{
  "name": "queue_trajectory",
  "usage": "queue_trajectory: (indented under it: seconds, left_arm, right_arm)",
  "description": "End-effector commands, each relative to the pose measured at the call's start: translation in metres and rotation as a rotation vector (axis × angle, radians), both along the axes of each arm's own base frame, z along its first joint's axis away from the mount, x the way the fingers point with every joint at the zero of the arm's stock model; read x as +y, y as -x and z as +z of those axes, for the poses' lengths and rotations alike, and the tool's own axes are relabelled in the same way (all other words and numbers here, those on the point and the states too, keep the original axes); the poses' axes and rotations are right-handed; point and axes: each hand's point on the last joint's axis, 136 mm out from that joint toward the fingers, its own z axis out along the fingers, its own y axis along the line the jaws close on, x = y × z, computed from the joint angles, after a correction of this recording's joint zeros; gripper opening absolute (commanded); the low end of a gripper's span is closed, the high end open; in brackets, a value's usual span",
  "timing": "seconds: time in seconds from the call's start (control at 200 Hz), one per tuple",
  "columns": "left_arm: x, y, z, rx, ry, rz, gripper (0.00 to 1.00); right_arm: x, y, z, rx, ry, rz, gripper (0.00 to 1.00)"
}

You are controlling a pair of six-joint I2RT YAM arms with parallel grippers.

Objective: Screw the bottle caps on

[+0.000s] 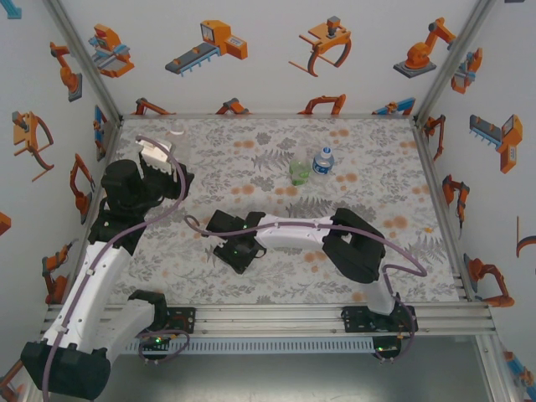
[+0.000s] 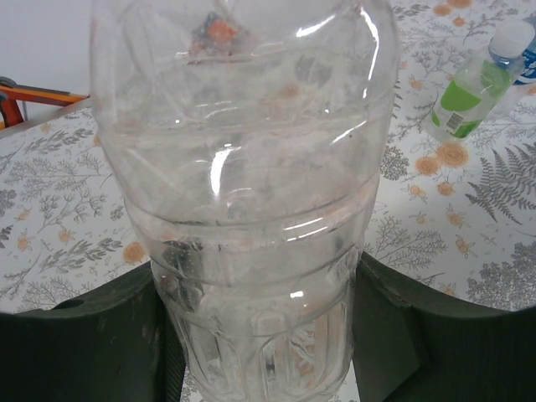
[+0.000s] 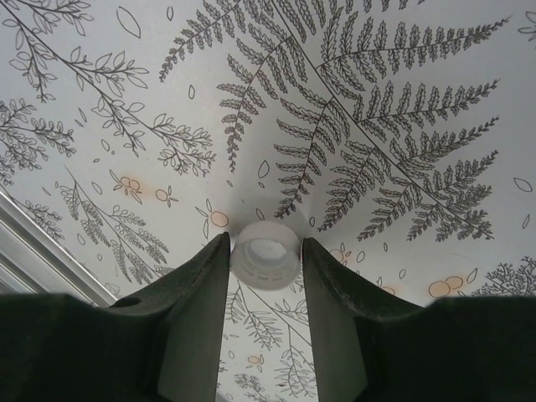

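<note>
left tool [image 2: 260, 289] clamped on plain clear bottle [image 2: 243, 167]; right tool [image 3: 265, 251] pinching white bottle cap [image 3: 265, 258] over fern-print tabletop [image 3: 377, 126].

Fern-print tablecloth [image 1: 368, 180]; robot-picture walls [image 1: 268, 75]

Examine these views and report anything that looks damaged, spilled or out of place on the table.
The clear bottle clamped in the left gripper looks creased and dented across its upper wall, so it may have been squashed. Nothing looks spilled, and the green bottle and blue-labelled bottle stand upright side by side.
</note>
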Motion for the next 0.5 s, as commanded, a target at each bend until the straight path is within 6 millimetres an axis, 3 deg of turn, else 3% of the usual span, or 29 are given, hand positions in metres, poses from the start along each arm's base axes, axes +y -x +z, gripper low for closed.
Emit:
queue_trajectory:
  seconds: [0.0, 0.225, 0.496]
  left_arm:
    - [-0.001, 0.0, 0.007, -0.024, 0.041, -0.012, 0.0]
    - [0.0, -0.002, 0.006, -0.019, 0.048, -0.011, 0.0]
    - [-0.019, -0.003, 0.001, 0.029, 0.091, -0.12, 0.0]
  right_arm:
    - [-0.001, -0.004, 0.0, 0.017, 0.019, -0.029, 0.38]
    - [-0.008, -0.015, 0.006, -0.017, 0.02, -0.079, 0.32]
    - [-0.038, -0.056, 0.03, 0.014, -0.089, -0.286, 0.27]
